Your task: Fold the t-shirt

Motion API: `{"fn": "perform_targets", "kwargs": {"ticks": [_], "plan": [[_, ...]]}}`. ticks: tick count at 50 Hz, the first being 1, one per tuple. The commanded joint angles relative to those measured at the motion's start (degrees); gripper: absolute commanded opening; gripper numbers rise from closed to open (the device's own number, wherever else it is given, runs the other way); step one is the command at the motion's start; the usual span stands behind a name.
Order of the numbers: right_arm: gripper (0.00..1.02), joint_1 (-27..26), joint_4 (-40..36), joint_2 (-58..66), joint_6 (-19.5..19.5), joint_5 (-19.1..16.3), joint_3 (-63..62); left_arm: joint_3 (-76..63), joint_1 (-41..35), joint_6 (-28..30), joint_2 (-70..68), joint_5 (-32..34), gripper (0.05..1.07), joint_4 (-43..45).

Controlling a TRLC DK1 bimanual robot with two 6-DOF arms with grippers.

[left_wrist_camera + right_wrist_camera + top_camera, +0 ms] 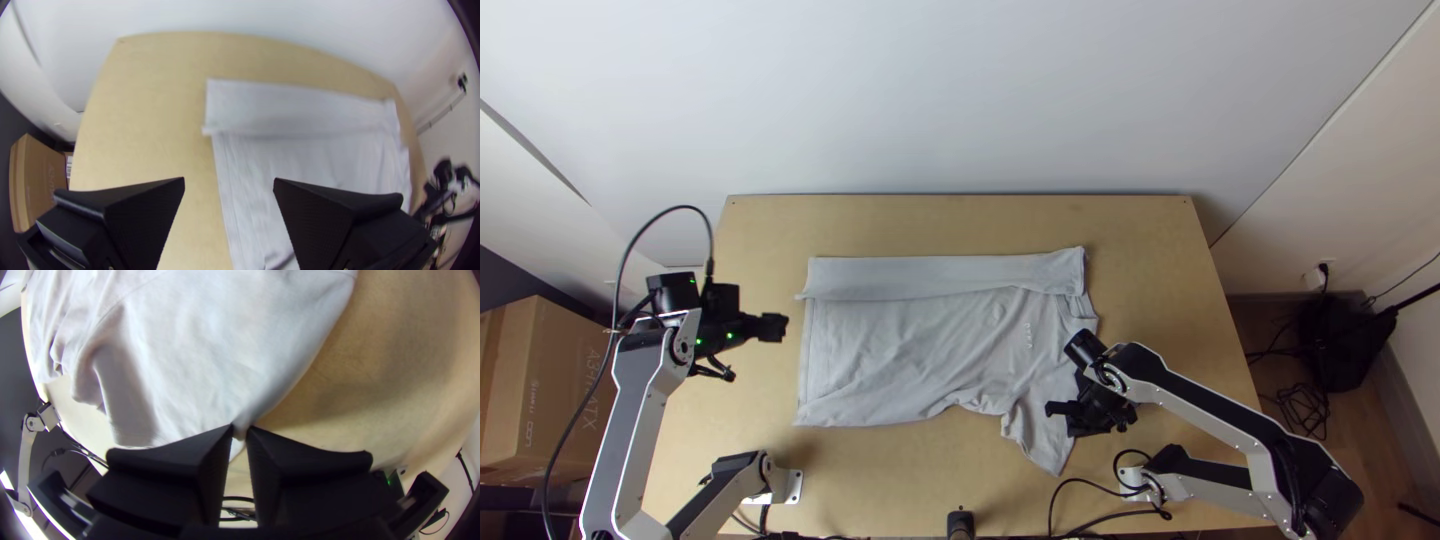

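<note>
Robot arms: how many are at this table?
2. The left arm stands at the table's left, its open hand near the t-shirt. The right arm stands at the right, its shut hand pinching the t-shirt's edge.

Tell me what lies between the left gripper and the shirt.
In the top view, a strip of bare table separates the left gripper from the shirt.

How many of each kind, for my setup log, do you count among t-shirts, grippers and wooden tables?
T-shirt: 1
Grippers: 2 (left gripper, right gripper)
Wooden table: 1
Total: 4
</note>
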Motion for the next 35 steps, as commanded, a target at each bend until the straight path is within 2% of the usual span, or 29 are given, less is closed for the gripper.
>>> {"fn": "perform_targets", "kwargs": {"ticks": [1,4,8,14,22,35], "plan": [[0.02,0.6,1.7,1.0,-0.9,0.2,-1.8,1.3,-1.5,12.6,-0.5,0.9,0.91,-9.4],[0.02,0.7,1.7,0.6,-0.9,0.3,-1.6,0.1,-1.7,17.6,0.1,0.7,0.90,-13.7],[0.02,0.5,1.6,-0.3,-0.9,0.3,-1.2,-1.3,-2.0,21.9,1.3,-1.3,0.78,-19.1],[0.02,0.3,1.6,-1.0,-0.9,0.4,-0.3,-4.7,-6.0,25.1,1.4,-8.7,0.78,-22.9],[0.02,0.2,1.4,-1.0,-0.9,0.5,0.9,-10.8,-12.1,26.4,0.0,-15.2,0.78,-24.9],[0.02,-0.6,0.9,-1.2,-0.9,0.6,1.6,-15.0,-20.4,25.1,0.2,-15.5,0.78,-24.4]]}}
